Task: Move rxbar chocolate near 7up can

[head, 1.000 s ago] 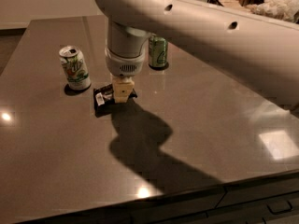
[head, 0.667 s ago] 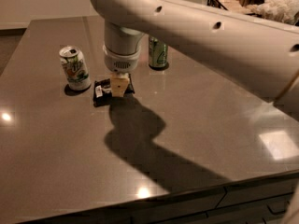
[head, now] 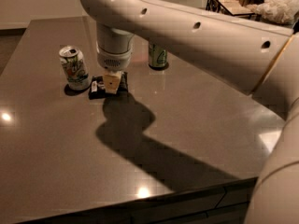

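Observation:
The rxbar chocolate (head: 97, 87), a flat black-wrapped bar, lies low on the dark table (head: 196, 125), just right of the 7up can (head: 74, 67). The can is white with green markings and stands upright at the left. My gripper (head: 111, 84) points straight down from the white wrist and is opening at the middle of the bar. A tan finger (head: 111, 82) covers the bar's centre. The bar's left end sits a short gap from the can's base.
An all-green can (head: 158, 57) stands behind the arm, partly hidden by it. The big white arm crosses the upper right of the view. A wire basket (head: 229, 3) and crumpled white bags (head: 280, 6) sit beyond the far right edge.
My gripper has moved left and a little farther back with the bar in it, bringing the bar closer to the 7up can. Both cans have stayed put.

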